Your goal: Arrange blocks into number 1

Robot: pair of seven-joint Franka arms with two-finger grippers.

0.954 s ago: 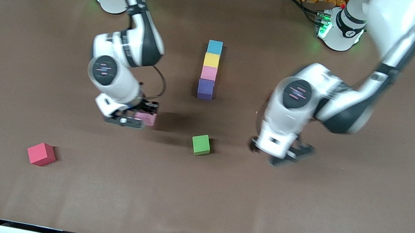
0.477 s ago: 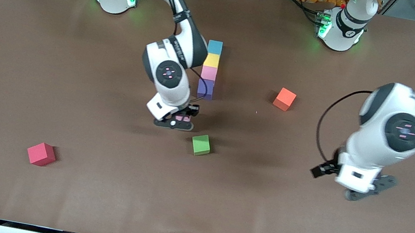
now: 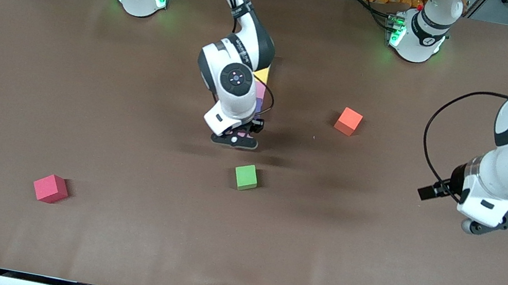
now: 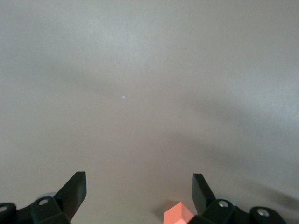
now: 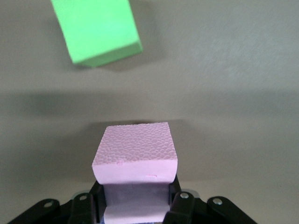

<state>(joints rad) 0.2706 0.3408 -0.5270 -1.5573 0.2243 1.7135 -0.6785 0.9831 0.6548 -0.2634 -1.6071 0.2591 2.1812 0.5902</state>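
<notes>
- Although you may look for labels, no readable writing shows on the blocks or the arms; each arm's base has only a green light.
- You see a wide brown table [image 3: 36, 73], matte and faintly creased, with metal frame and cables along its edges.
- The right gripper [image 3: 239, 137] is pinching a pink block [image 5: 135, 154] by its sides; it hangs over the table, between the row of blocks and the green block [image 3: 246, 177].
- In the right wrist view the pink block sits square in the fingers, its top face level, and the green block lies turned at a small angle to it.
- The row's long axis runs from the robots' bases toward the front camera; the right arm hides most of it, and you see only parts of the yellow block, the pink block and the purple block [image 3: 258, 105].
- The orange block [image 3: 348, 121] lies alone, toward the left arm's end.
- The red block [image 3: 50, 188] lies nearer to the front camera, toward the right arm's end, rotated.
- The left gripper [image 4: 139, 193] has its fingers spread wide, empty, and waits above the table.
</notes>
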